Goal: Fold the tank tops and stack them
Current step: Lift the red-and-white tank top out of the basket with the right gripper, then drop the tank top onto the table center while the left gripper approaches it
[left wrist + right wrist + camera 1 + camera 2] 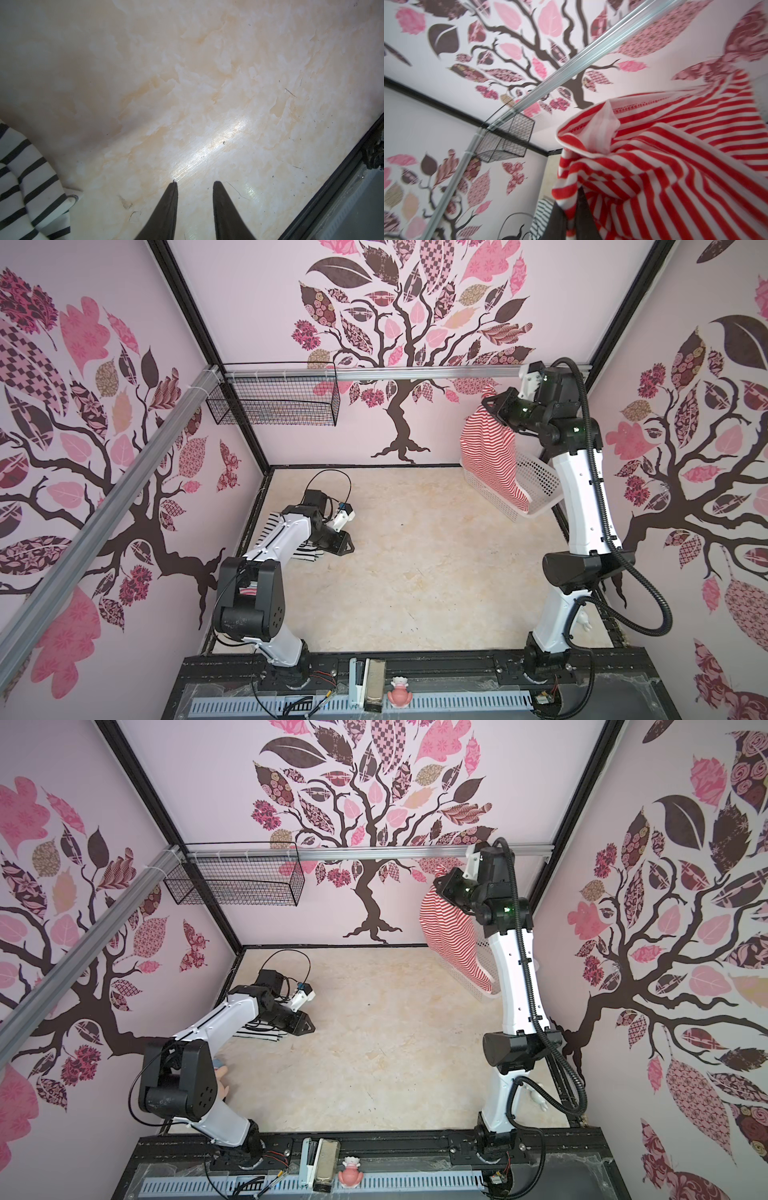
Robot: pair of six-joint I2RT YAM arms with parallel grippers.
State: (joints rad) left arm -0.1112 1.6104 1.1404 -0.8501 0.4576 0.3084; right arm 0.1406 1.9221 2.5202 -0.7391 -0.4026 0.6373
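Right tool (487, 401) is clamped on the red-and-white tank top (490, 456), held high. The top is bunched at the pinch and fans downward in narrow slanting stripes, hiding part of the white basket (540, 485) at the desk's (415, 580) back right. The black-and-white tank top (31, 187) lies layered at the desk's left, beside the left tool (195, 184), whose jaws are narrowly apart and empty.
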